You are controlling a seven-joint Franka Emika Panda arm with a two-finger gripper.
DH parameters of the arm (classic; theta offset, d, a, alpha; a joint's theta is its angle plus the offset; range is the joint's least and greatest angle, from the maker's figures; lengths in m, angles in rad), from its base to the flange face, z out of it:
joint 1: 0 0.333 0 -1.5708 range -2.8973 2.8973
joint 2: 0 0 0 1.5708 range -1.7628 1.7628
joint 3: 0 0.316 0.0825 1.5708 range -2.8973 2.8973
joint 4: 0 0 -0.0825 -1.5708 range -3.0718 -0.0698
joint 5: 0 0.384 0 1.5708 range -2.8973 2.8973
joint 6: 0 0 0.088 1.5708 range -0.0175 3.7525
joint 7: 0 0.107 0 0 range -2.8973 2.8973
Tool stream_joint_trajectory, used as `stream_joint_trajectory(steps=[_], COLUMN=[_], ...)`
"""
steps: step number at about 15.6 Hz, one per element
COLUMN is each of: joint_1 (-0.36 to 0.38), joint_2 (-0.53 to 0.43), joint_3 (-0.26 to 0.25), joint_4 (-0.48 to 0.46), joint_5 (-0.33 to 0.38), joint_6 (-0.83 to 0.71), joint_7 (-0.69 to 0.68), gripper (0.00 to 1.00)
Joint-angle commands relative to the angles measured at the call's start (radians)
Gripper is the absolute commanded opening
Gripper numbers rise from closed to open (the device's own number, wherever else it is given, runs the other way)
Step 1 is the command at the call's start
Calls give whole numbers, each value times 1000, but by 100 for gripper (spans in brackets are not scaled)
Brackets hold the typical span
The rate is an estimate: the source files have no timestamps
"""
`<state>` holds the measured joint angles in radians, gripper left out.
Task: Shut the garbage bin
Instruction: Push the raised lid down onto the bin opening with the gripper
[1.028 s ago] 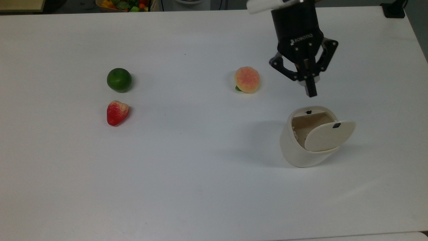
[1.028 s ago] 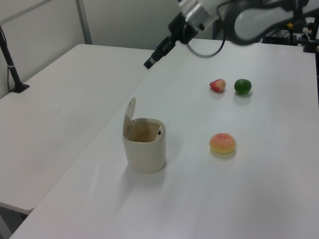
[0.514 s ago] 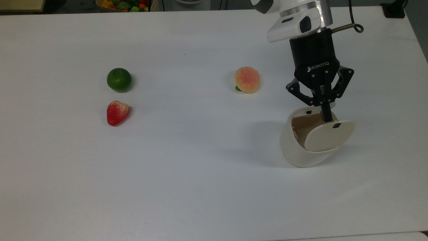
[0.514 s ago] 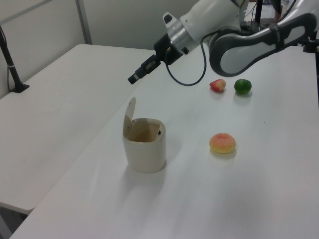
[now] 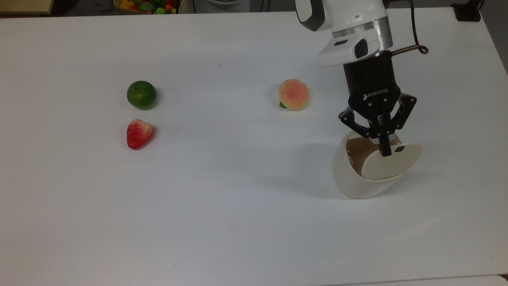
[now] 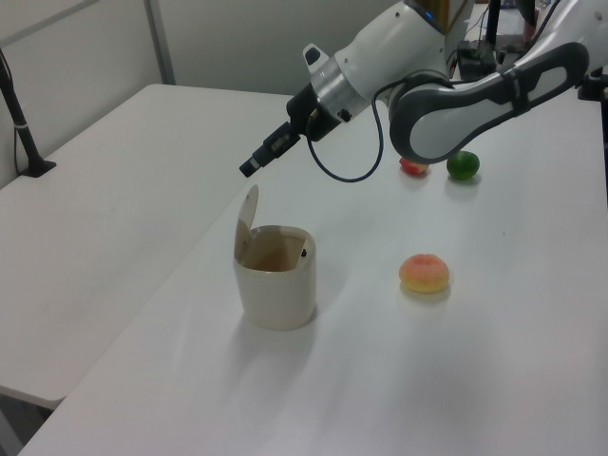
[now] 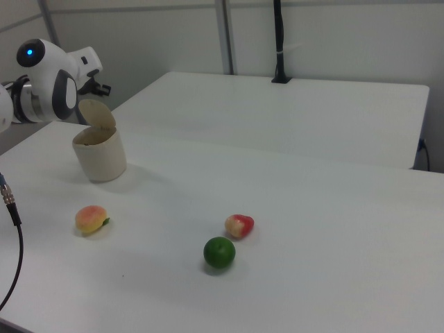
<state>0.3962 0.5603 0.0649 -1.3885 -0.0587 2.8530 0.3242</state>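
The cream-white garbage bin [image 5: 349, 178] stands at the top view's right with its hinged lid [image 5: 391, 161] raised nearly upright, so the opening shows. My gripper [image 5: 384, 153] hangs over the bin's opening, fingers shut together with nothing held, the tip right beside the small black mark on the lid. In the left view the gripper [image 6: 247, 171] is a little above the lid's top edge [image 6: 247, 211], apart from it, and the bin [image 6: 275, 285] sits below. In the right view the bin [image 7: 100, 156] stands at the left under the arm.
A peach [image 5: 293, 94] lies to the top view's left of the arm. A green round fruit [image 5: 141, 95] and a strawberry [image 5: 139, 133] lie farther left. A box of vegetables [image 5: 147, 6] sits beyond the table's far edge.
The gripper has moved a little down and across from just behind the bin, ending over the opening beside the lid. The lid and the fruits have not moved.
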Motion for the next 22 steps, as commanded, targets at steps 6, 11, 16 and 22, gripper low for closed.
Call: stream_joint_trajectory(steps=[6, 11, 16, 22], joint_1=[13, 13, 13, 3], joint_2=[15, -13, -36, -63], joint_3=[-10, -4, 10, 56], joint_4=[-6, -65, -92, -102], joint_5=[-21, -18, -16, -16], joint_6=[12, -1, -98, -237], joint_7=[32, 33, 33, 30], gripper=[3, 3, 3, 3])
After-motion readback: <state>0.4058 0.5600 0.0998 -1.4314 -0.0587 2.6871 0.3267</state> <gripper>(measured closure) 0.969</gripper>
